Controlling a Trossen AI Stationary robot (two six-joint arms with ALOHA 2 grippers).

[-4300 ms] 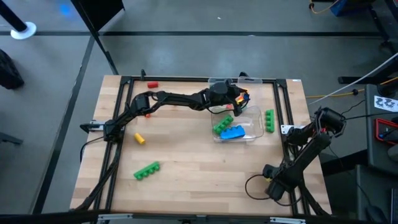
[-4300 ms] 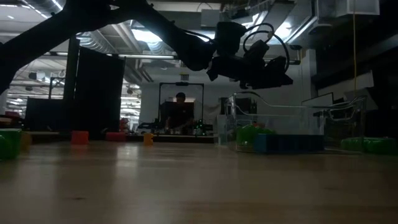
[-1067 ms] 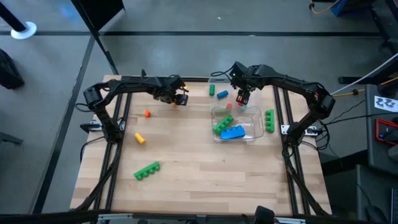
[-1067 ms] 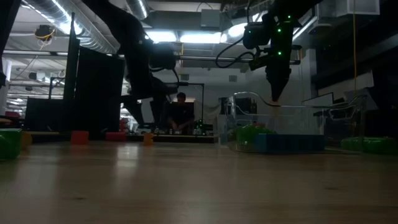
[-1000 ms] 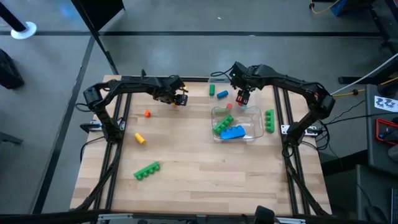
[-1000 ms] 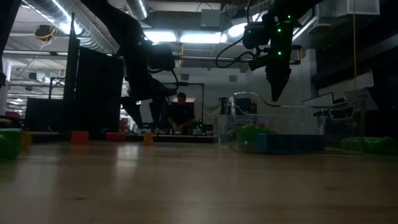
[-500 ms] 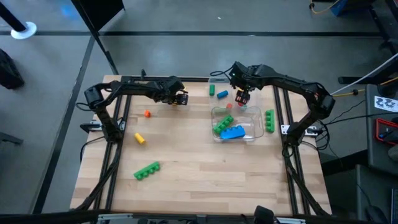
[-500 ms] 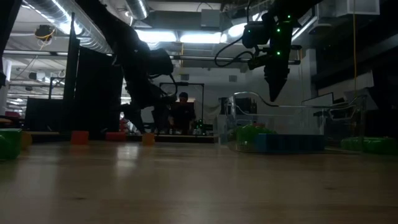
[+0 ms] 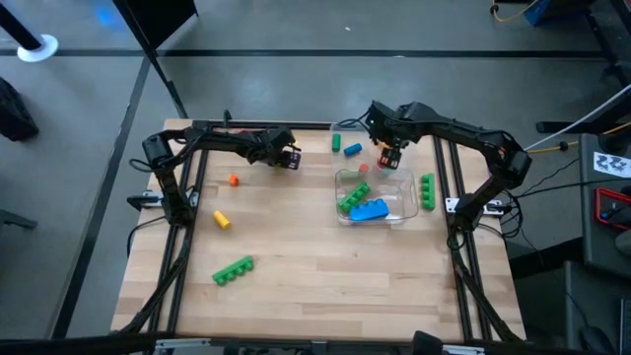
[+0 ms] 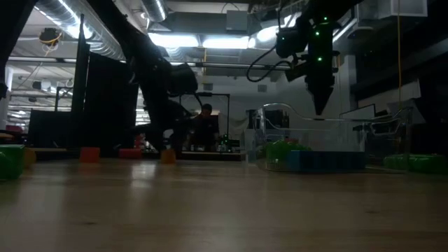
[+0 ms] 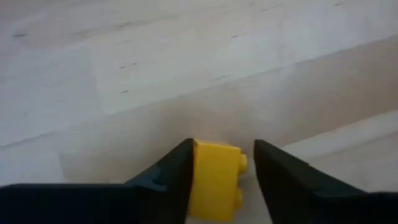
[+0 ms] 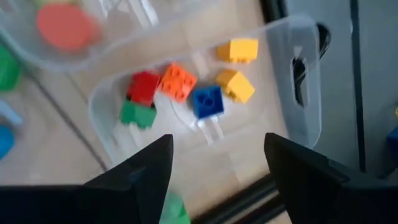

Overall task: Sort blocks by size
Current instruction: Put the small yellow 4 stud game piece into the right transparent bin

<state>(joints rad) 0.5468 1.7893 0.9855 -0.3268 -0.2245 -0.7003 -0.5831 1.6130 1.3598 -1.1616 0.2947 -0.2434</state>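
My left gripper (image 9: pixel 289 159) is low over the far left-centre of the table, closing on a small yellow brick (image 11: pixel 214 180). My right gripper (image 9: pixel 388 156) is open and empty above a small clear tray (image 12: pixel 186 134) that holds red, orange, blue, yellow and green small bricks. A larger clear tray (image 9: pixel 392 187) holds a green block (image 9: pixel 353 199) and a blue block (image 9: pixel 370 210). Loose on the wood lie a green studded bar (image 9: pixel 233 269), a yellow cylinder (image 9: pixel 221 219), a small orange block (image 9: pixel 233 179) and another green bar (image 9: pixel 426 190). My left gripper has the yellow brick between its two fingers, one plain side (image 11: pixel 198 171) against one finger and the studded side (image 11: pixel 242 163) facing the other. The fingers point down at the wood. Whether the brick's underside touches the table, I cannot tell.
A green block (image 9: pixel 336 143) and a blue block (image 9: pixel 352 150) lie at the far edge between the grippers, and a red cylinder (image 9: pixel 362 168) lies by the larger tray. A black frame rail (image 9: pixel 449 177) borders the table. A person shows far behind in the low view (image 10: pixel 205 126).
My left gripper has come down toward the table around the yellow brick and shifted far toward the left edge. My right gripper has moved a long way toward the table's far edge above the small tray.
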